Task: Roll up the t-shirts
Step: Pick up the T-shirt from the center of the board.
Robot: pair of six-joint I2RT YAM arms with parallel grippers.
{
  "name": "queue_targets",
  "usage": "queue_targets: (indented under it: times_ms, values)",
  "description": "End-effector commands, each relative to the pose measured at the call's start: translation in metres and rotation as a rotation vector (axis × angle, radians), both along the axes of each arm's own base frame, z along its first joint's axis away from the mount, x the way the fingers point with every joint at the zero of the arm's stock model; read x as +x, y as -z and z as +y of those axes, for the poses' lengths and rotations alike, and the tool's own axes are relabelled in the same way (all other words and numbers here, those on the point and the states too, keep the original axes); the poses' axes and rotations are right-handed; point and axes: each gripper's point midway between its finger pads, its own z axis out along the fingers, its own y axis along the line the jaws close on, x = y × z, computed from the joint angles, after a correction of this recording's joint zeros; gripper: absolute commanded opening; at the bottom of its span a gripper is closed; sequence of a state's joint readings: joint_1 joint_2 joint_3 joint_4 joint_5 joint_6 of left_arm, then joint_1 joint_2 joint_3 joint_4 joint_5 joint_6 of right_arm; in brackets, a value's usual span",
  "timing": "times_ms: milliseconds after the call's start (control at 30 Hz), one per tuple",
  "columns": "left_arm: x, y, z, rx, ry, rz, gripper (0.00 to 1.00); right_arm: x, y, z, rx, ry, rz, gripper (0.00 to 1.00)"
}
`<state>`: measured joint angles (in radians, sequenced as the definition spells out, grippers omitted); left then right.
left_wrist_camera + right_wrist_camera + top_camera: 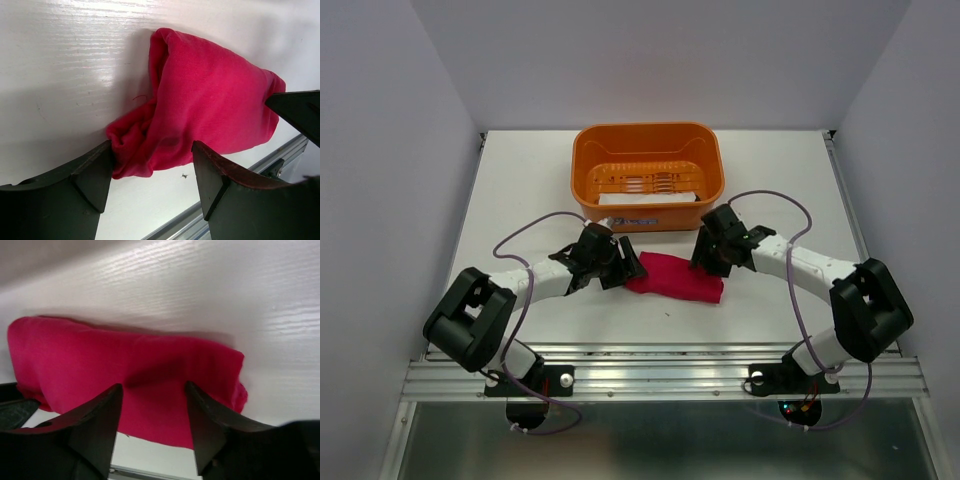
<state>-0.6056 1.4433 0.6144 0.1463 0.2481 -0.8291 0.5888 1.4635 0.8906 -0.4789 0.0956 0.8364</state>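
The crimson t-shirt (675,277) lies rolled into a short bundle on the white table, between my two grippers. My left gripper (625,265) sits at its left end and is open. In the left wrist view the t-shirt (210,105) shows a loose crumpled end, and my left gripper (151,147) straddles it with one finger touching the fabric. My right gripper (708,255) hangs over the right part of the roll. In the right wrist view the t-shirt (125,360) fills the middle, and my right gripper (153,385) stands open just above it.
An orange basket (647,130) stands just behind the grippers, with something white (650,197) inside. The metal rail (660,365) runs along the table's near edge, close in front of the roll. White walls enclose the table on both sides.
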Motion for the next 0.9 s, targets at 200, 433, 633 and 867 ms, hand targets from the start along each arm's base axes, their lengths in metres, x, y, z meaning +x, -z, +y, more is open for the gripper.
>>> queue_targets:
  times_ms: [200, 433, 633, 867]
  values:
    - [0.006, -0.004, -0.010, -0.029, 0.017, -0.029, 0.69, 0.015, 0.015, 0.026, 0.051, -0.040, -0.031, 0.39]
    - [0.006, 0.002, -0.019, -0.049, 0.040, -0.021, 0.68, 0.008, 0.034, 0.026, 0.011, -0.093, 0.005, 0.37]
    - [0.007, 0.001, -0.025, -0.072, 0.049, -0.024, 0.46, 0.001, 0.038, 0.025, -0.004, -0.108, 0.019, 0.37]
    - [0.005, -0.009, -0.031, -0.105, 0.081, -0.040, 0.00, -0.001, 0.019, 0.010, -0.033, -0.059, -0.015, 0.38]
